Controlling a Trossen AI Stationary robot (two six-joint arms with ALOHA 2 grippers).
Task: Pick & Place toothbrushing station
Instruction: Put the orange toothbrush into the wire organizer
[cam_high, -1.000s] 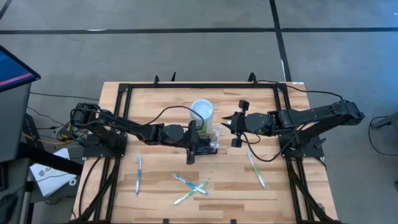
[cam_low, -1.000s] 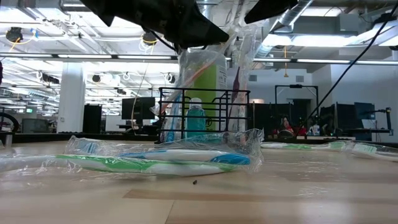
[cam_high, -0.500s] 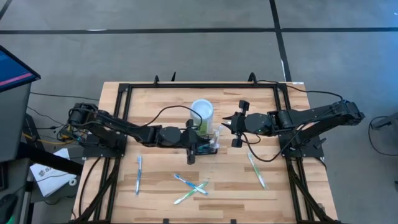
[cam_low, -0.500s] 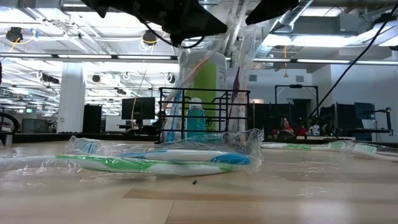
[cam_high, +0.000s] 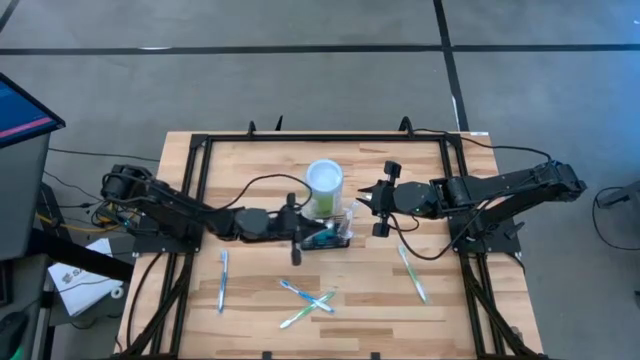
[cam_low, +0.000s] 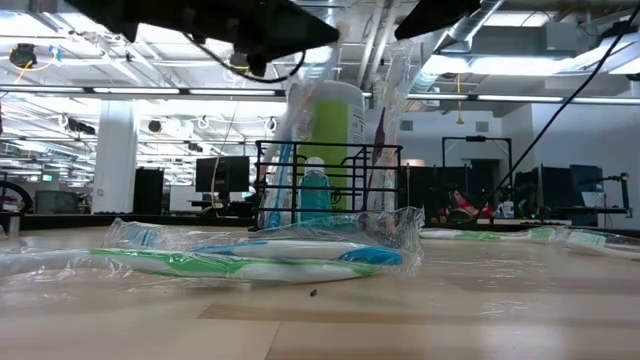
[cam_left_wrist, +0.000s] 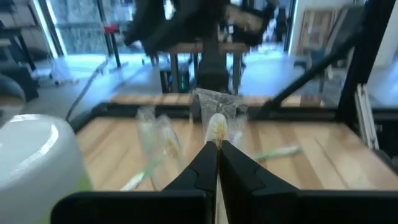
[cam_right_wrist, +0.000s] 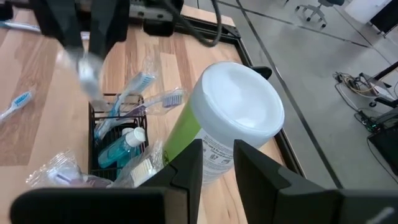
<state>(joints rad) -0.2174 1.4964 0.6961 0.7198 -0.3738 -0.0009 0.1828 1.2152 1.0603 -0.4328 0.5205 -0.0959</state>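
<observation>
The toothbrushing station, a black wire-mesh caddy (cam_high: 338, 236) (cam_right_wrist: 102, 134), stands mid-table with wrapped toothbrushes and a small blue bottle (cam_low: 314, 190) in it. A lime-green cup (cam_high: 324, 182) (cam_right_wrist: 233, 118) with a white top stands upright on the table behind it. My left gripper (cam_high: 306, 239) (cam_left_wrist: 217, 144) is level, just left of the caddy. It is shut on a plastic-wrapped toothbrush (cam_left_wrist: 217, 127). My right gripper (cam_high: 362, 197) (cam_right_wrist: 217, 155) hangs open above and right of the cup, touching nothing. My left gripper pinches the wrapped toothbrush between its two fingertips, just behind the bristle head (cam_left_wrist: 217, 132), which sticks out past the tips. The fingers lie level and come from the table's left side. The fingers themselves hide the handle.
Loose toothbrushes lie on the wood: one near left (cam_high: 223, 280), two crossed near the front (cam_high: 308, 300), one at the right (cam_high: 412, 272). In the low view a wrapped pair (cam_low: 260, 255) fills the foreground. A black frame (cam_high: 200, 190) runs round the table.
My left gripper has drawn back toward the table's left edge, away from the caddy, and has swung a little. The clear wrapper beside the cup has shifted left with it. My right arm has kept still.
</observation>
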